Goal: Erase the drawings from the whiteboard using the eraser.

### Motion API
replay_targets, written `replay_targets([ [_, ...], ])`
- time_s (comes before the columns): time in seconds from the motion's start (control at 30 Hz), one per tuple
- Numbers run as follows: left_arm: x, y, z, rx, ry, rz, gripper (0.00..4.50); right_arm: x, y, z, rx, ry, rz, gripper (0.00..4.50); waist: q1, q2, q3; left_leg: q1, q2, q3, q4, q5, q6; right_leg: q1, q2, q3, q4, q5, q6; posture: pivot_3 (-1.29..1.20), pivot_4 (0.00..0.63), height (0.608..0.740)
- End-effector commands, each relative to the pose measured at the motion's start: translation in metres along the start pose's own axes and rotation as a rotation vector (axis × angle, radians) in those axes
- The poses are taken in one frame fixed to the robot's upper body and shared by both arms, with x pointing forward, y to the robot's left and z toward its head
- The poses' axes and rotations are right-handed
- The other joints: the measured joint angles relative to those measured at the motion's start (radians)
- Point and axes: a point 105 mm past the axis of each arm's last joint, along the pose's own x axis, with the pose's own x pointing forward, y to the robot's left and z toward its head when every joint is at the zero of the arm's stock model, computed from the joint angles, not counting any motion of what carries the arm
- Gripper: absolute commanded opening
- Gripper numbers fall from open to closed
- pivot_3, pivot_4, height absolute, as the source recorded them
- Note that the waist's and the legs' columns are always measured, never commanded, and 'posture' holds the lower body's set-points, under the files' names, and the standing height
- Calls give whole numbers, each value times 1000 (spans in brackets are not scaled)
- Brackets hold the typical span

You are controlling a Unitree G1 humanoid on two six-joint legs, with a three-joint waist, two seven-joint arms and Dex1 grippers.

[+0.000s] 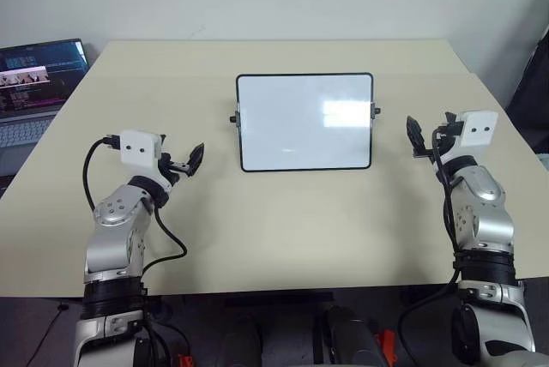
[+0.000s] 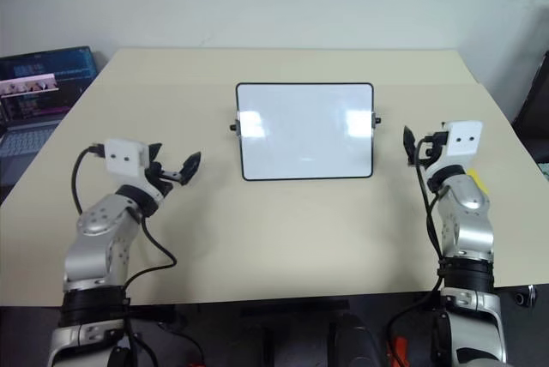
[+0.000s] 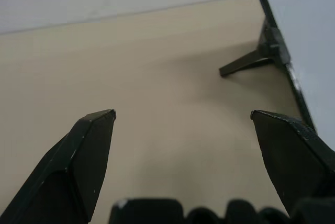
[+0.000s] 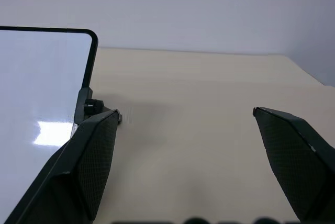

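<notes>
**White board reads clean; both pincers empty**

White and glossy, the whiteboard (image 1: 305, 122) stands propped near the middle of the beige surface (image 1: 257, 238), and you can find no red or pink drawings on its face from the head views. What shows there is window glare, plus one very faint mark low on the board in the right eye view that is too small to call. Judged from that, the wiping looks finished or very nearly so.

Your left pincer (image 1: 192, 159) hovers over the surface just off the board's left edge, its fingers spread wide with nothing between them; the left wrist view confirms the gap and shows the board's black foot (image 3: 250, 62) ahead. Your right pincer (image 2: 415, 146) sits off the board's right edge, also spread and empty, with the board's corner and side knob visible past one finger (image 4: 89, 166).

A small patch of yellow (image 2: 477, 183) peeks out beside the right forearm near the surface's right edge. That is probably the eraser, lying there and not gripped, though most of it is hidden.

What is left, if anything: check that faint mark up close.

A laptop (image 1: 39, 84) sits open off the far left corner, uninvolved.
</notes>
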Motion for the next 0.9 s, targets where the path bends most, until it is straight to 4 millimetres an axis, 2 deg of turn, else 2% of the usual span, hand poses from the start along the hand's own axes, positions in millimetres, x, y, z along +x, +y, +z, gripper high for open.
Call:
replay_targets([
  [0.03,-4,8,10,7,-69,66,4500,-2,1,9,41,-75,-2,4459,0,0,0,0,0,0,0,0,0,0,0,0,0,0,0,0,150,740],
  [0.2,-12,13,3,-9,-77,144,4500,-4,4,2,75,-83,-12,4459,-1,0,0,0,0,0,0,0,0,0,0,0,0,0,0,0,150,740],
  [0.3,-16,20,-1,-17,-76,187,4500,-1,13,0,92,-87,2,4459,-1,0,0,0,0,0,0,0,0,0,0,0,0,0,0,0,150,740],
  [0.5,-17,33,10,15,-95,207,4500,4,26,9,95,-114,47,4459,-2,0,0,0,0,0,0,0,0,0,0,0,0,0,0,0,150,740],
  [0.6,-22,37,3,27,-80,230,4500,5,28,-3,93,-76,48,4459,-2,0,0,1,0,0,0,0,0,0,0,0,0,0,0,0,150,740],
  [0.7,-32,38,-1,23,-66,236,4500,4,41,-10,111,-58,70,4459,-5,0,0,1,0,0,0,0,0,0,0,0,0,0,0,0,150,740],
  [0.9,-36,39,-10,16,-43,249,4500,5,40,-18,118,-62,34,4459,-1,0,0,0,0,0,-1,0,0,0,0,0,0,0,0,0,150,740],
])
